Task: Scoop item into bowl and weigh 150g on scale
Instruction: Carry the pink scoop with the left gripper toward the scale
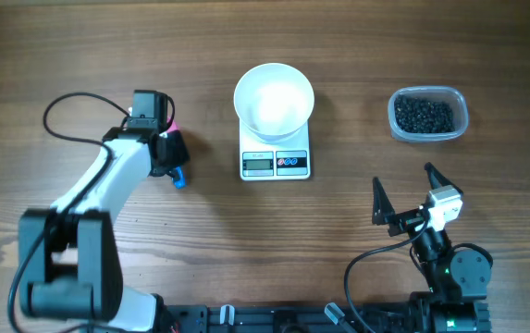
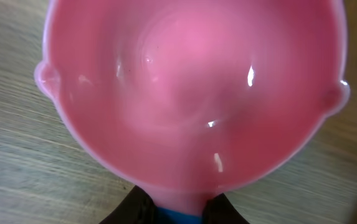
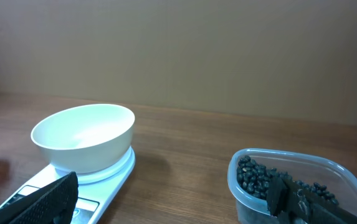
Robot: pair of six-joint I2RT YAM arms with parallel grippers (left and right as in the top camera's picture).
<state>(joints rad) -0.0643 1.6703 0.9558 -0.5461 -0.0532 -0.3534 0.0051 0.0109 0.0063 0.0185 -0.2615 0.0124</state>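
Scoop pickup in hand: left gripper (image 1: 174, 155) clenched on the pink scoop (image 2: 190, 93) (empty). Next, carry it rightward past the bowl (image 1: 274, 97) to the beans (image 1: 424, 115). Right gripper (image 1: 401, 180) gapes, idle.

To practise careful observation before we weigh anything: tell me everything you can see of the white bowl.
The bowl is round, plain white and smooth, with a slight sheen; whether it is ceramic or plastic I cannot tell. It has a wide rim and walls curving down to a narrower base, with no markings. It is empty and upright. It sits on the scale, covering the platform but leaving the front strip uncovered. Only the scale touches it.
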